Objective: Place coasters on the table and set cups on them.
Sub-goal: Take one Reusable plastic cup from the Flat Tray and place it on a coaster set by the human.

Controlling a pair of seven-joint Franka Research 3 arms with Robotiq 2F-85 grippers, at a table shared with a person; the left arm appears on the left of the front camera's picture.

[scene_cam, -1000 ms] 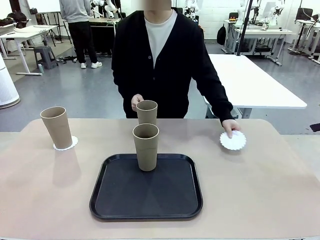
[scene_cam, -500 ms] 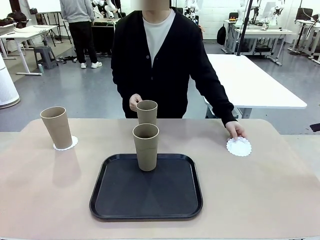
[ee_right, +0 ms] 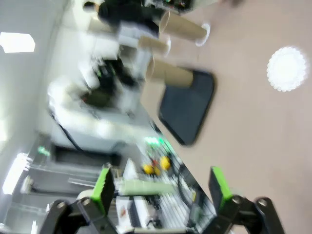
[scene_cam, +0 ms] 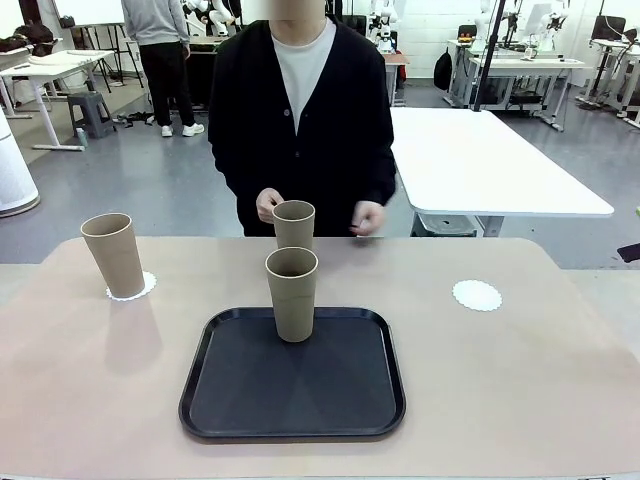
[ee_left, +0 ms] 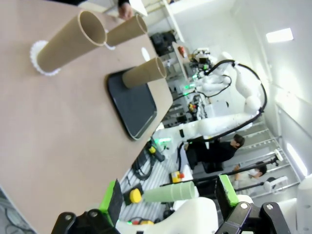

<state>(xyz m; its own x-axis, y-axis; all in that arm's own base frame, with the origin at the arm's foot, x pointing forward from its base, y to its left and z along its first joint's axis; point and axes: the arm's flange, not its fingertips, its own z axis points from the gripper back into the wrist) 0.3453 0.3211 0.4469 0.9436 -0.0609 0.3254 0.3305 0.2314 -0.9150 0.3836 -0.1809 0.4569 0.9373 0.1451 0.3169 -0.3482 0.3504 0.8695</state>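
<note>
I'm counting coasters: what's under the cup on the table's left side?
A white lacy coaster lies under that cup; its scalloped edge peeks out around the base. The cup covers its middle.

We look over a grey, faintly glossy floor. At two o'clock stands a white rectangular table; at ten o'clock, a grey stool beside a white desk; at one o'clock, more workbenches.

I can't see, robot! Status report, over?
Left gripper, right gripper: jaws open, empty. Left cup on its coaster, middle cup on tray, far cup on another coaster. Right coaster bare, nothing blocking it.
</note>
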